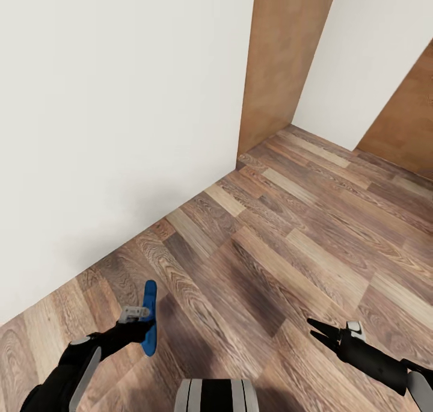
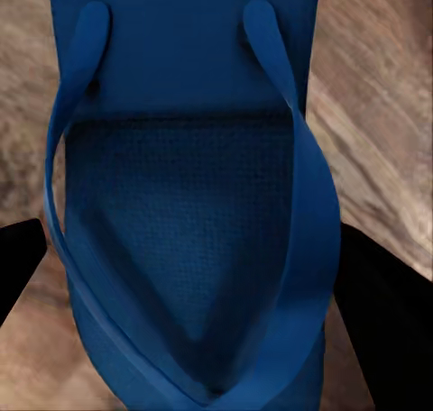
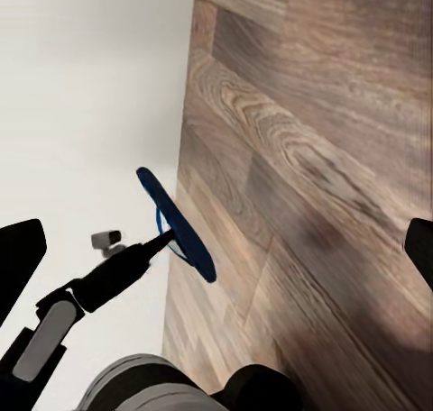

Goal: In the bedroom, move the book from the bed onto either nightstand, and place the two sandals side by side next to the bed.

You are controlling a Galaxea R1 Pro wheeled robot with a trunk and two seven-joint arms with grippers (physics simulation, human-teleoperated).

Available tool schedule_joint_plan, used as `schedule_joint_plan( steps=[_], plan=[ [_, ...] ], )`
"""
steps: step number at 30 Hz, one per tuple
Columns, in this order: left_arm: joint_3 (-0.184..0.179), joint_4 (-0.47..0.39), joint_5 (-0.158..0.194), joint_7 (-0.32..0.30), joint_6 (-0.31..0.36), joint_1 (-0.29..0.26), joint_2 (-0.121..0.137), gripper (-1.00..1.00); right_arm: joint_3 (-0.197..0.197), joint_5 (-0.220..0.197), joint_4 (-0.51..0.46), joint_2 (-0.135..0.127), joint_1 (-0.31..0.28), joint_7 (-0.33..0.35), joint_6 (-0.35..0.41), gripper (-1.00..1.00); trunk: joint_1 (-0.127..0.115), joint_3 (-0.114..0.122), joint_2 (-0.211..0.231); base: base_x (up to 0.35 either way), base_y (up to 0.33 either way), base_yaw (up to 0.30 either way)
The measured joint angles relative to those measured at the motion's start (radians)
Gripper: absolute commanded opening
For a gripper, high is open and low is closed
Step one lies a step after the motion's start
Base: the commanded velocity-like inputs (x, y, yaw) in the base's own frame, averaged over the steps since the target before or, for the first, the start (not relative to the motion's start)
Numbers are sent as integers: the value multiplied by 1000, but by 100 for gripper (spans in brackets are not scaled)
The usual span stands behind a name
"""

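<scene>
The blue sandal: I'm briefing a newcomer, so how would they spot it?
Find the white wall above the wood-plank floor. Near its foot, the left gripper holds a flat bright blue sandal on edge, the one blue thing there.

We find no readable text, label, brand, number or sign anywhere. The blue sandal (image 2: 189,204) carries no mark on its footbed or straps that we can make out in the left wrist view, though the dark textured patch there is dim, so a faint imprint may escape us. Seen edge-on in the head view, the sandal's sole bears no lettering. The white wall (image 1: 114,111) is blank. The brown door panel (image 1: 282,57) has no plate or sign. The wood-plank floor (image 1: 300,231) shows grain only. The left gripper (image 1: 139,322) and right gripper (image 1: 319,331) bear no legible marking.
</scene>
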Motion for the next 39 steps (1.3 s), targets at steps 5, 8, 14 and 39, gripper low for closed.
schedule_joint_plan(
  steps=[5, 8, 14, 39],
  plan=[
    [0, -1, 27, -61, 3, 2, 14, -100, 0, 104, 52, 2, 0, -70, -14, 100, -2, 19, 1, 0, 0, 0],
    [0, 4, 33, -99, 2, 12, 17, -100, 0, 283, 126, 0, 0, -97, -86, 100, -4, 31, 2, 0, 0, 0],
    [23, 101, 33, -259, -8, 24, 37, -100, 0, 471, 313, 2, 0, -102, -321, 100, -6, 54, 3, 0, 0, 0],
    [122, 274, 29, -319, -115, 26, 11, -100, 1, 509, 593, -2, 0, -95, -592, 100, -18, 151, 9, 0, 0, 0]
  ],
)
